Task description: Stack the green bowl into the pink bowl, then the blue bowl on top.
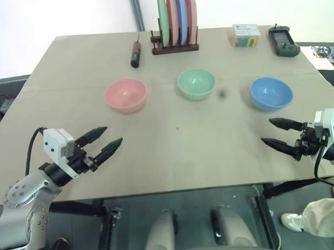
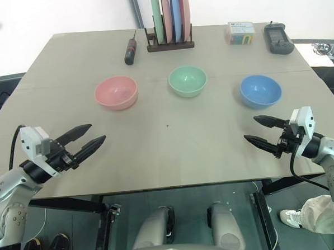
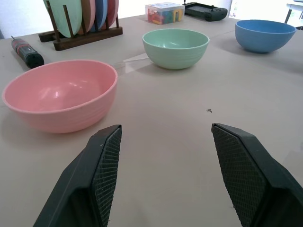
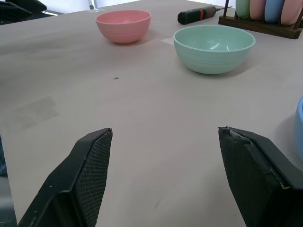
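Three small bowls stand apart in a row across the middle of the table: the pink bowl point(image 1: 126, 95) at the left, the green bowl point(image 1: 197, 83) in the centre, the blue bowl point(image 1: 271, 93) at the right. All are upright and hold nothing. My left gripper point(image 1: 108, 140) hovers open over the near left part of the table, short of the pink bowl point(image 3: 61, 94). My right gripper point(image 1: 275, 132) is open near the right front edge, just in front of the blue bowl, with the green bowl point(image 4: 214, 47) ahead of it. Nothing lies between either pair of fingers.
At the back of the tan table point(image 1: 174, 152) stands a wooden rack of coloured plates point(image 1: 175, 21). A black-and-red screwdriver point(image 1: 136, 52) lies left of it. A small box of coloured bits point(image 1: 244, 35) and a black device point(image 1: 283, 41) sit at the back right.
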You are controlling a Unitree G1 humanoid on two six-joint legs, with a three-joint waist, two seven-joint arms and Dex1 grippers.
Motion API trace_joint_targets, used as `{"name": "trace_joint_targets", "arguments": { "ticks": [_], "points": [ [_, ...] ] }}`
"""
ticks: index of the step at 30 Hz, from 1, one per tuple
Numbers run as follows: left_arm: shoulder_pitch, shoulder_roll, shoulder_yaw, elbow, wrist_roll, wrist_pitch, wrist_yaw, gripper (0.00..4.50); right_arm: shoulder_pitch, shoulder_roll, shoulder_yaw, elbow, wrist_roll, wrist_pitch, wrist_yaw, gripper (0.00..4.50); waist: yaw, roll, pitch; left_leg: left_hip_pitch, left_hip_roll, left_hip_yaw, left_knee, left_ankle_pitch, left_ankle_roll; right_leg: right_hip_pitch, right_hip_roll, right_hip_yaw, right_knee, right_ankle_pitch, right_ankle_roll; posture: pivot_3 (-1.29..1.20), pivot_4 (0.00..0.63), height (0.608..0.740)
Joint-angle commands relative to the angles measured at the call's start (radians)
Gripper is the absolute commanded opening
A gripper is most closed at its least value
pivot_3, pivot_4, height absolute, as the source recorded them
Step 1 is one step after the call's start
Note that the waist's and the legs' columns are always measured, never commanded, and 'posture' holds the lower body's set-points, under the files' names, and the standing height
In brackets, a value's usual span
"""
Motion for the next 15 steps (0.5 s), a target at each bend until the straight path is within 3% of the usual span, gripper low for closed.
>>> {"name": "trace_joint_targets", "arguments": {
  "ticks": [1,15],
  "points": [
    [0.0,0.007,0.028,-0.019,-0.007,-0.02,-0.005,3.24,-0.006,-0.01,-0.025,-0.025,0.025,-0.002,0.004,3.74,0.0,0.0,0.0,0.0,0.0,0.0,0.0,0.0,0.0,0.0,0.0,0.0,0.0,0.0,0.0,0.0,0.15,0.74],
    [0.002,0.008,0.044,-0.014,-0.024,-0.01,-0.018,3.24,-0.012,-0.001,-0.012,-0.025,0.023,-0.003,0.006,3.74,0.0,0.0,0.0,0.0,0.0,0.0,0.0,0.0,0.0,0.0,0.0,0.0,0.0,0.0,0.0,0.0,0.15,0.74]
  ]
}}
